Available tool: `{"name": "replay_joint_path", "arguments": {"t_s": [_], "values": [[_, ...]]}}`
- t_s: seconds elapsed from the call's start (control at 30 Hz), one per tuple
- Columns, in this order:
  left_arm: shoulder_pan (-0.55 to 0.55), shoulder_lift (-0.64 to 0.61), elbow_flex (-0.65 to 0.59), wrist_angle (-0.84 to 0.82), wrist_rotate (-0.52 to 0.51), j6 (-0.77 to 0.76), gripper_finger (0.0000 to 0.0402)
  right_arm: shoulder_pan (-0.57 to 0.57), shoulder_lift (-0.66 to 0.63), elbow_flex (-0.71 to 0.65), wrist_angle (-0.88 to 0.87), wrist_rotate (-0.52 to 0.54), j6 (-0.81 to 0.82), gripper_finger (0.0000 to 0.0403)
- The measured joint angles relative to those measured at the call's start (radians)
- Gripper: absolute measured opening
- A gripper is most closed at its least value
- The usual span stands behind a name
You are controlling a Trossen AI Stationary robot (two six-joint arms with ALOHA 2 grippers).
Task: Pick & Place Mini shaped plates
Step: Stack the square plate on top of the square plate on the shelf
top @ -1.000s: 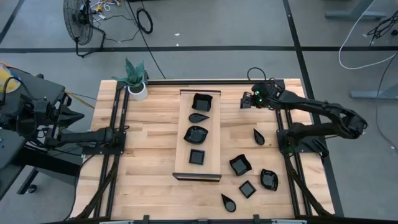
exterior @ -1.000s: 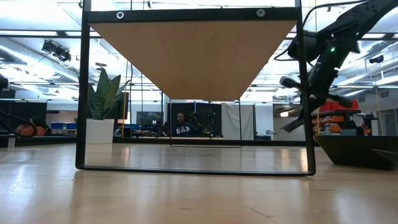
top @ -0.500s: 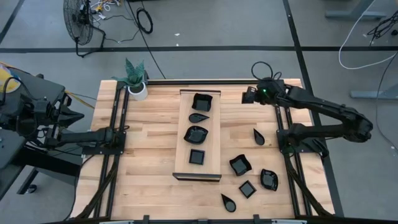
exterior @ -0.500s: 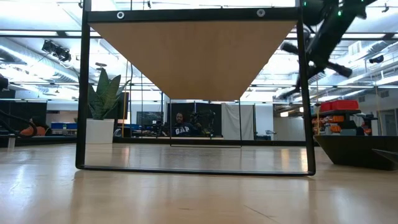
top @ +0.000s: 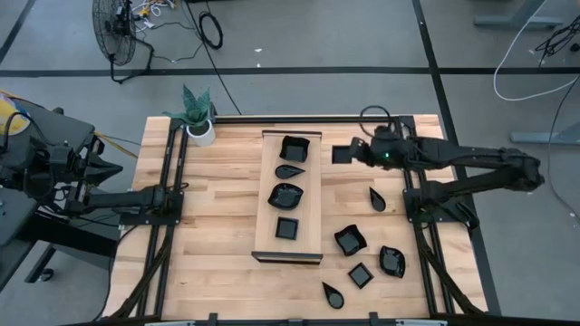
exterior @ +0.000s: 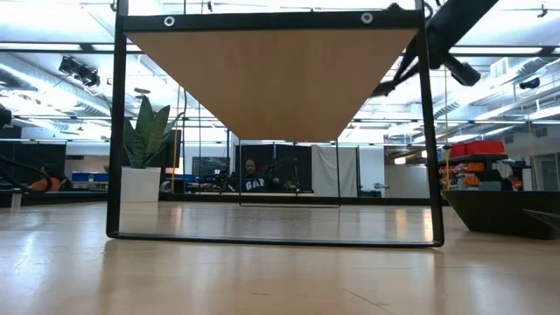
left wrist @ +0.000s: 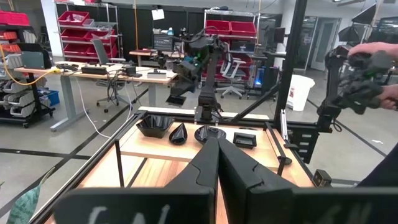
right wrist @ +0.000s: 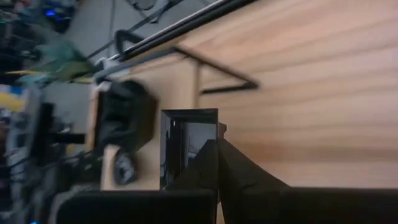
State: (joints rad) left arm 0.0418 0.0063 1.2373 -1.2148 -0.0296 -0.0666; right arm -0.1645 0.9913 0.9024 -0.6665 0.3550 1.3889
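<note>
the right gripper [top: 349,154] reaches out over the table's far part, just right of the board [top: 288,196], and its fingers are pinched on the rim of a square plate [top: 341,154], carried clear of the wood; the right wrist view shows the same black plate [right wrist: 186,146] hanging edge-on at the fingertips. four plates lie in a row on the board: a wavy bowl [top: 294,147] at the far end, then a teardrop [top: 289,170], a leaf [top: 285,195] and a square [top: 286,228]. five more lie loose on the table [top: 217,208] right of the board, near the right arm's base and toward the near edge. the left gripper [top: 178,190] is held high above the left rail, well away from the plates, fingers closed together on nothing. a potted plant [top: 198,116] stands at the far left corner.
</note>
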Motion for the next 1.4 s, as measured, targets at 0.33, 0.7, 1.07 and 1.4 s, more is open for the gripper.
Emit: {"name": "replay_joint_path", "arguments": {"t_s": [0.33, 0.7, 1.07, 1.4], "values": [[0.0, 0.0, 0.0, 0.0, 0.0, 0.0, 0.0014, 0.267, 0.048, 0.0, 0.12, 0.159, 0.194, 0.0001], [0.0, 0.0, 0.0, -0.001, 0.0, 0.0, 0.0014, 0.476, 0.199, 0.0, 0.404, 0.195, 0.203, 0.0001], [0.0, 0.0, 0.0, 0.0, 0.0, 0.0, 0.0014, 0.64, 0.32, 0.0, 0.601, 0.253, 0.357, 0.0001], [0.0, 0.0, 0.0, 0.0, 0.0, 0.0, 0.0014, 0.686, 0.436, 0.027, 0.642, 0.347, 0.58, 0.0001]]}}
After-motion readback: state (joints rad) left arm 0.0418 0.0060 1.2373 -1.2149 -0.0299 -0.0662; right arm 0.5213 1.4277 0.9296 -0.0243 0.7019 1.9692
